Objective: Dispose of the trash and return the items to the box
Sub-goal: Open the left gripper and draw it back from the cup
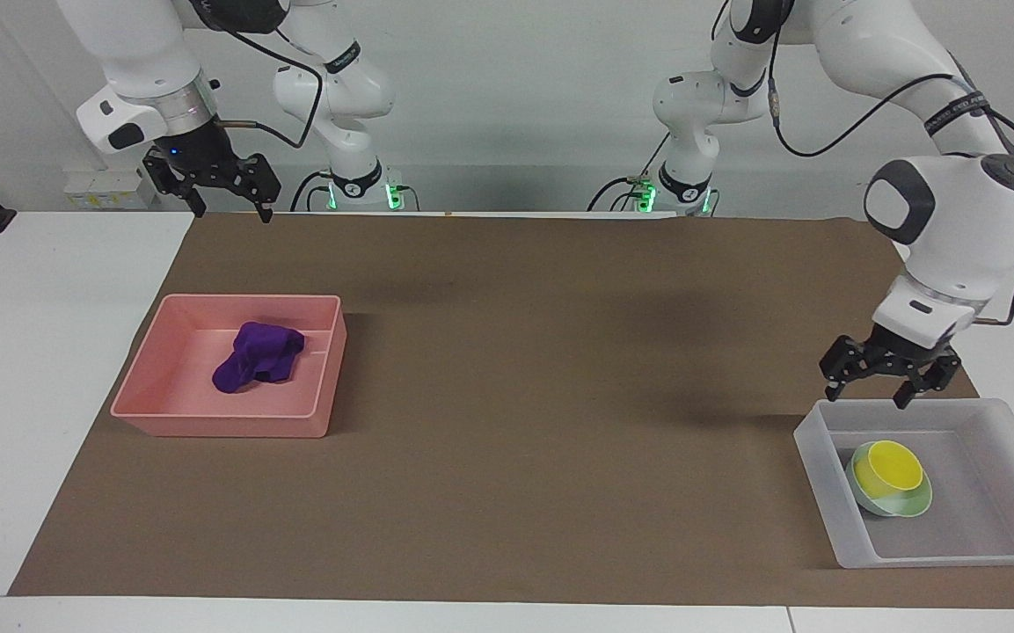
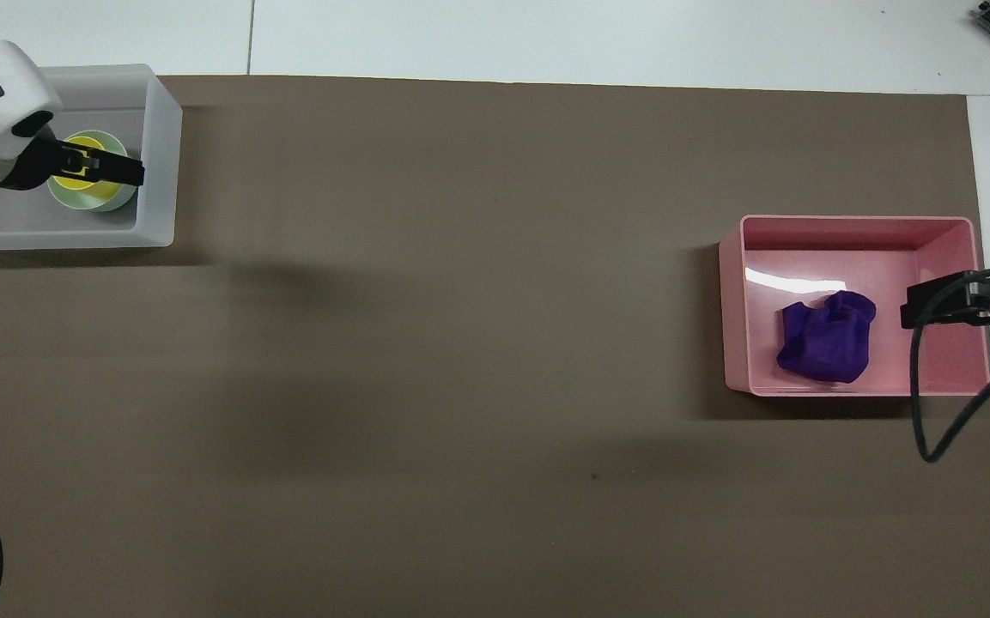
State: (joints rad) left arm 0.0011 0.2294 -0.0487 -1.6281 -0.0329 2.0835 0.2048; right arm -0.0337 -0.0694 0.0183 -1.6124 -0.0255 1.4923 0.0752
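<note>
The yellow cup sits inside the mint-green bowl, and both rest in the clear-white box at the left arm's end of the table. My left gripper is open and empty, raised over the box. In the overhead view it covers part of the cup and bowl. The purple cloth lies crumpled in the pink tray. My right gripper is open and empty, and waits raised high over the pink tray.
A brown mat covers most of the table, with white table surface at both ends. The right arm's black cable hangs over the pink tray's corner in the overhead view.
</note>
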